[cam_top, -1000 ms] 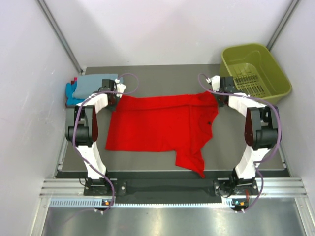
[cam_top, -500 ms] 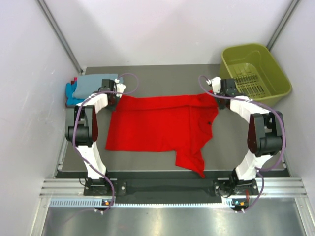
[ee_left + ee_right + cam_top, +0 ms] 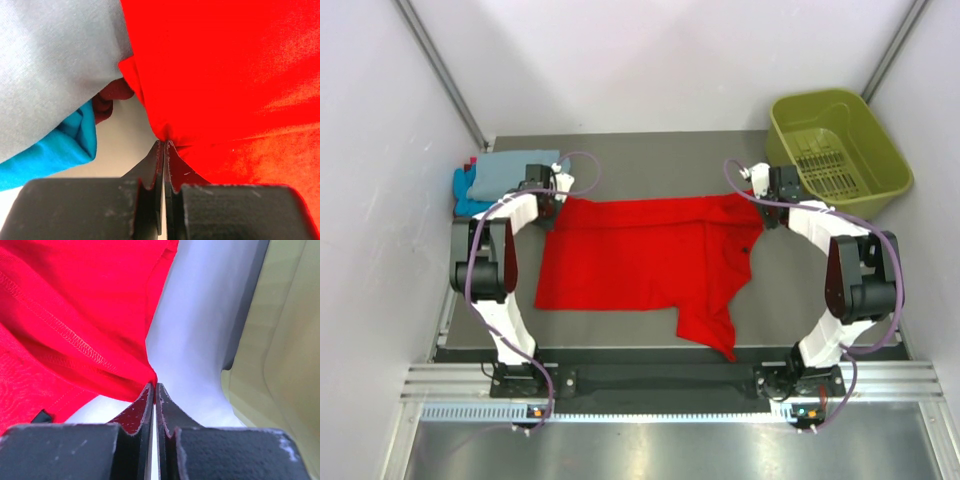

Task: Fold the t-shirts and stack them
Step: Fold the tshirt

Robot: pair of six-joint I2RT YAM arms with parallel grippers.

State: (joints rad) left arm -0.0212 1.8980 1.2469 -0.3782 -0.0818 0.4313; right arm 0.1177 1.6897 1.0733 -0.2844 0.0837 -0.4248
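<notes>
The red t-shirt point(image 3: 640, 255) lies spread across the middle of the table, with one sleeve hanging toward the near edge. My left gripper point(image 3: 552, 196) is shut on its far left corner, seen in the left wrist view point(image 3: 225, 75) pinched between the jaws point(image 3: 163, 145). My right gripper point(image 3: 763, 197) is shut on its far right corner, seen in the right wrist view point(image 3: 75, 315) pinched at the fingertips point(image 3: 154, 386). A folded grey-blue t-shirt point(image 3: 510, 168) lies on a turquoise one point(image 3: 468, 190) at the far left, right beside my left gripper; both also show in the left wrist view, grey point(image 3: 55, 65) over turquoise point(image 3: 50, 150).
The olive-green plastic basket point(image 3: 840, 150) stands at the far right corner, close to my right gripper; its wall shows in the right wrist view point(image 3: 285, 350). White walls close in both sides and the back.
Both grippers have held the shirt's far edge about where it was; the right arm has stretched farther out. The far edge lies straighter now.
</notes>
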